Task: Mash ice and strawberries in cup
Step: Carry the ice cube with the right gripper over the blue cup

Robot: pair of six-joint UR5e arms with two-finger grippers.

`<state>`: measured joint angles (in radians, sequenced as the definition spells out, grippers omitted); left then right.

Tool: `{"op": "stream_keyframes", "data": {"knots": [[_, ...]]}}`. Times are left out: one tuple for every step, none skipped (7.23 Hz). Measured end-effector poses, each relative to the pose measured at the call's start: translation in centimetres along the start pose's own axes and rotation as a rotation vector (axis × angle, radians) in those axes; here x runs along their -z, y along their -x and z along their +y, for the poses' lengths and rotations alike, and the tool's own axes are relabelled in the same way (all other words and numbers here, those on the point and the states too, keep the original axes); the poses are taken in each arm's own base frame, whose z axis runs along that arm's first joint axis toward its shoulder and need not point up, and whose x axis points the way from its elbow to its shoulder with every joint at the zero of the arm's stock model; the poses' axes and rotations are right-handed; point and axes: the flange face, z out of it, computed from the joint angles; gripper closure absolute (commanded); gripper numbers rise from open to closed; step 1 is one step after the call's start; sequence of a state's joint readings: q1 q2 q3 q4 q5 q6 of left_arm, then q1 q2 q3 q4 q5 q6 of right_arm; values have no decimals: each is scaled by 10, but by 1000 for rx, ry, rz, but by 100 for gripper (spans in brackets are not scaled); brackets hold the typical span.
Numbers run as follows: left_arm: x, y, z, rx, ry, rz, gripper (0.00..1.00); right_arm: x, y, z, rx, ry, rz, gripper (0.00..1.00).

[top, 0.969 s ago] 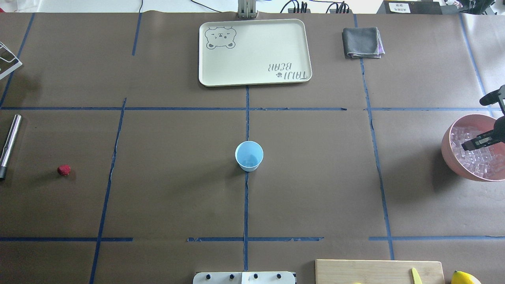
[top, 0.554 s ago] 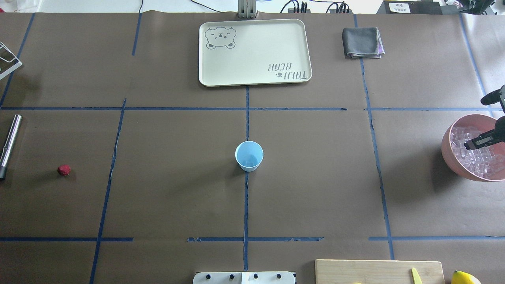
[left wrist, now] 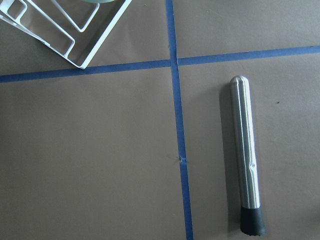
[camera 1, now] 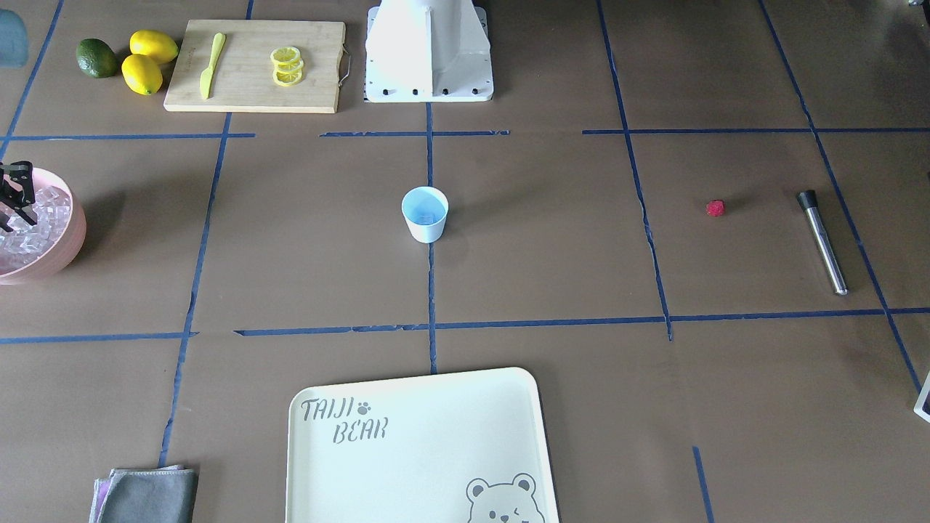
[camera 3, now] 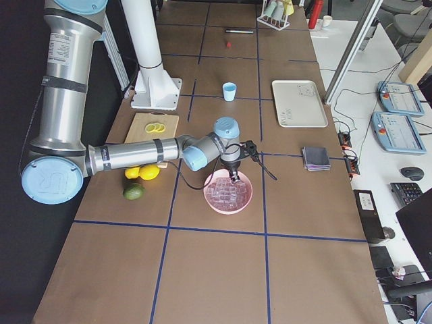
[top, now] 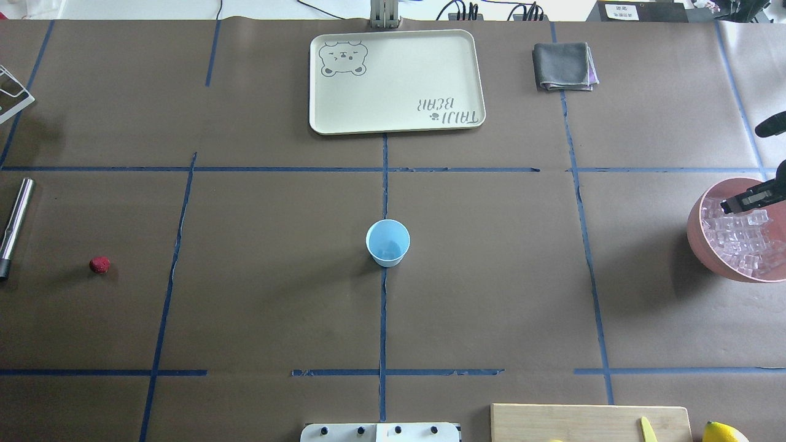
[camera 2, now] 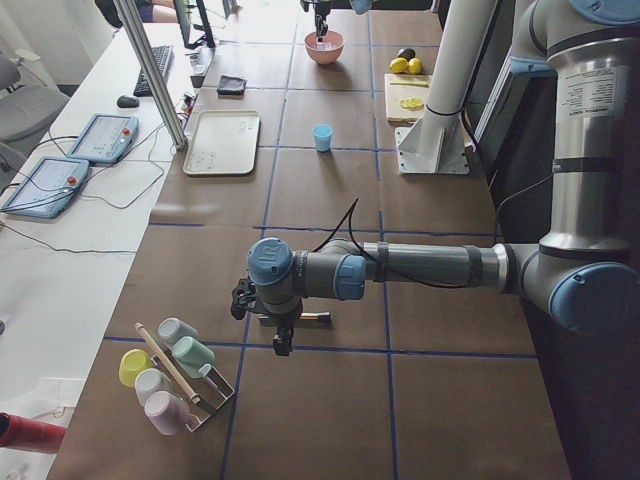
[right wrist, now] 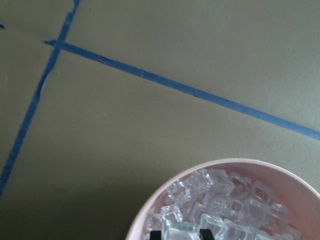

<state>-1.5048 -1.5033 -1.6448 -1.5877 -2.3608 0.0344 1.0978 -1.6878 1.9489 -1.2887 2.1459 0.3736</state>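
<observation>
The white cup with a light-blue inside stands upright at the table's middle, also shown in the front view as cup. A dark-red strawberry lies far left on the paper. Ice fills the pink bowl at the right edge. My right gripper hangs over the bowl's far part, its fingertips shut on a clear ice cube. My left gripper hovers by the steel muddler. No fingers show in its wrist view, so I cannot tell its state.
A cream tray and a folded grey cloth lie at the far side. A cutting board with lemon slices and a yellow knife sits near the robot base, with lemons beside it. A wire cup rack stands at the left end.
In the overhead view my right gripper has shifted from the middle of the bowl toward its far rim. The cup, the strawberry and the muddler have not moved.
</observation>
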Motion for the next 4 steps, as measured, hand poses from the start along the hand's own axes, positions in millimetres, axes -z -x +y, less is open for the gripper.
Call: {"op": "stream_keyframes", "data": {"knots": [[0,0,0,-1,0,0,0,26,27,-27,-12,3,1,100],[0,0,0,-1,-1,0,0,47,55,-52,-30,3,-3,100],[1,-1,0,0,-1,0,0,62,87,-77,-56,2,-15,100],[1,-1,0,-1,-1,0,0,70,125,-97,-85,5,-33,100]]}}
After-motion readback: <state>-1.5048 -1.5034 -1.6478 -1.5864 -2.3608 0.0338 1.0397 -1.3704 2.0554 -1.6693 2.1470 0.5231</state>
